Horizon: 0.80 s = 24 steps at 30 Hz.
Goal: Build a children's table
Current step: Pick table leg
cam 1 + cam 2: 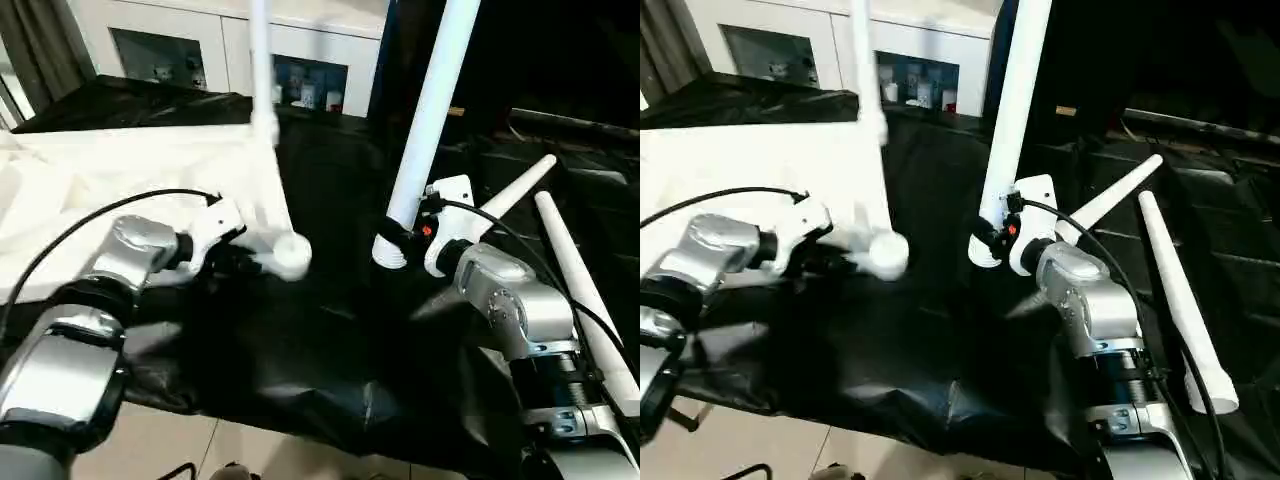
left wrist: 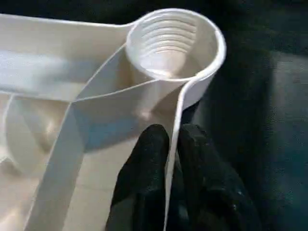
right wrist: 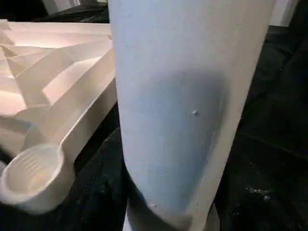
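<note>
The children's table top [image 1: 100,180] lies upside down on the left, ribs up, with an empty threaded corner socket [image 2: 173,41] nearest me. My left gripper [image 2: 172,132] is shut on the thin rim wall just beside that socket, one black finger on each side. My right gripper [image 1: 396,238] is shut on a white leg [image 1: 430,110] near its lower end and holds it upright, slightly tilted, over the black cloth to the right of the socket [image 1: 290,255]. Another leg [image 1: 261,60] stands upright in the top's far corner.
Two more white legs [image 1: 515,190] [image 1: 585,290] lie on the black cloth [image 1: 330,340] at the right. A white cabinet with glass doors [image 1: 300,60] stands behind. The cloth's front edge hangs over a light floor.
</note>
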{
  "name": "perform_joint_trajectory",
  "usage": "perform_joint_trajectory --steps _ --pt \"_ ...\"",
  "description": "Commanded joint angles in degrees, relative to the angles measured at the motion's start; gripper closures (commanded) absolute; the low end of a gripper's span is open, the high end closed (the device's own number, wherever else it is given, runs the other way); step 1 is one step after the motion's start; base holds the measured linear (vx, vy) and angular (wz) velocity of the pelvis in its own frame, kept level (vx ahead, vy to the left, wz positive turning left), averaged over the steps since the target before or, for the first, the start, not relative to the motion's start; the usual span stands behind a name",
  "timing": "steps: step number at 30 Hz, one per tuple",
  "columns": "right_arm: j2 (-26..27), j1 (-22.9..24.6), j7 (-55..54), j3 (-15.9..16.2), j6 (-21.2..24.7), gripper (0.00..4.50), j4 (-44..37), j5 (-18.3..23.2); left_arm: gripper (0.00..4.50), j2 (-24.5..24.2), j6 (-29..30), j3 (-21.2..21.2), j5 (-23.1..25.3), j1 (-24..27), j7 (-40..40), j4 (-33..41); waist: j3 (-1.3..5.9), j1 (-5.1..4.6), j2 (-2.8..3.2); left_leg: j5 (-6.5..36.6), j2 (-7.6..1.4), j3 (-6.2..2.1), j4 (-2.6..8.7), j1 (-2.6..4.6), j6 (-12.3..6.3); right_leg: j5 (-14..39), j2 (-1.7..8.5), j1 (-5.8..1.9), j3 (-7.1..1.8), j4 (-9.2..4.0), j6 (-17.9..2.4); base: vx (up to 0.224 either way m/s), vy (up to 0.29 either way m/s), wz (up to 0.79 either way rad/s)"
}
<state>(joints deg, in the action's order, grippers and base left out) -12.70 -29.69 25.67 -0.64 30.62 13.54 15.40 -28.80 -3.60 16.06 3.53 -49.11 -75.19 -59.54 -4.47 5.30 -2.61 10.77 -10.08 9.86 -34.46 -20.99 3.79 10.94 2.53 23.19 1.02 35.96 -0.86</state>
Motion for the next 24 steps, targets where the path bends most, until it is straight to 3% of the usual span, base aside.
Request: perform_joint_trajectory --steps 1,6,9,10,12,15,18,19,24 --pt "-0.9 0.8 0.6 0.0 0.1 2.60 -2.4 0.3 4.16 0.7 2.6 1.2 -1.0 1.1 -3.2 3.0 4.81 -0.04 1.49 8.0 -2.94 -0.56 4.04 1.37 2.48 -1.1 5.58 -3.34 -2.45 -3.06 -15.8 0.000 0.000 0.00" --pt "-1.2 2.2 0.9 0.0 1.1 2.60 -4.4 0.5 4.49 2.2 10.6 1.2 -2.8 4.5 -3.5 12.9 4.74 -0.12 1.58 8.7 -3.05 -0.73 4.12 1.22 2.69 0.3 5.61 -3.48 -2.40 -3.13 -15.7 0.000 0.000 0.00" --pt "-1.1 3.6 0.6 0.0 2.1 2.60 -6.4 0.9 4.50 6.0 15.4 -0.6 -3.6 6.0 3.8 18.5 4.76 -0.19 1.81 8.4 -2.99 -0.64 3.96 1.11 2.33 0.1 5.39 -3.56 -2.43 -3.16 -15.8 0.000 0.000 0.00" --pt "-1.0 3.8 0.6 0.0 2.2 2.60 -6.7 0.9 4.50 6.6 16.1 -0.8 -3.7 6.2 4.9 19.4 4.83 -0.21 1.52 8.2 -2.96 -0.63 3.87 1.08 1.80 -0.3 5.35 -3.67 -2.41 -3.18 -15.9 0.000 0.000 0.00" --pt "-0.7 4.5 0.3 -0.2 2.7 2.60 -7.6 1.0 4.50 8.7 18.5 -1.2 -4.0 7.1 7.5 22.9 4.71 -0.09 1.62 7.8 -2.72 -0.62 3.78 0.92 1.14 1.2 5.35 -3.66 -2.47 -3.48 -15.6 0.000 0.000 0.00" --pt "-0.5 5.0 0.0 -0.2 3.1 2.60 -8.4 1.1 4.50 9.2 19.0 -1.1 -3.8 7.8 8.3 24.6 4.84 -0.15 1.50 6.5 -2.53 -0.62 3.67 0.64 0.30 2.3 5.25 -3.82 -2.53 -3.65 -14.6 0.000 0.000 0.00" --pt "-0.3 6.2 -0.2 0.0 3.6 2.60 -9.7 1.3 4.50 10.0 14.9 -0.4 -2.6 9.8 9.7 26.6 4.87 -0.29 1.60 5.6 -2.46 -0.68 3.67 0.39 -0.09 3.0 5.05 -3.84 -2.47 -3.75 -13.6 0.000 0.000 0.00" --pt "-0.2 6.8 -0.3 0.1 3.9 2.60 -10.2 1.3 4.02 10.9 14.1 -0.7 -2.9 10.7 10.6 27.5 4.88 -0.32 1.62 5.5 -2.52 -0.71 3.68 0.35 -0.27 3.0 5.05 -3.83 -2.45 -3.75 -13.5 0.000 0.000 0.00" --pt "0.2 6.9 -0.4 0.1 4.3 2.60 -10.3 1.3 3.55 10.4 15.5 -0.3 -2.4 11.8 11.9 29.8 4.79 -0.23 1.81 6.9 -2.69 -0.58 3.75 0.75 -0.27 5.8 5.01 -3.20 -2.42 -4.04 -13.3 0.000 0.000 0.00"
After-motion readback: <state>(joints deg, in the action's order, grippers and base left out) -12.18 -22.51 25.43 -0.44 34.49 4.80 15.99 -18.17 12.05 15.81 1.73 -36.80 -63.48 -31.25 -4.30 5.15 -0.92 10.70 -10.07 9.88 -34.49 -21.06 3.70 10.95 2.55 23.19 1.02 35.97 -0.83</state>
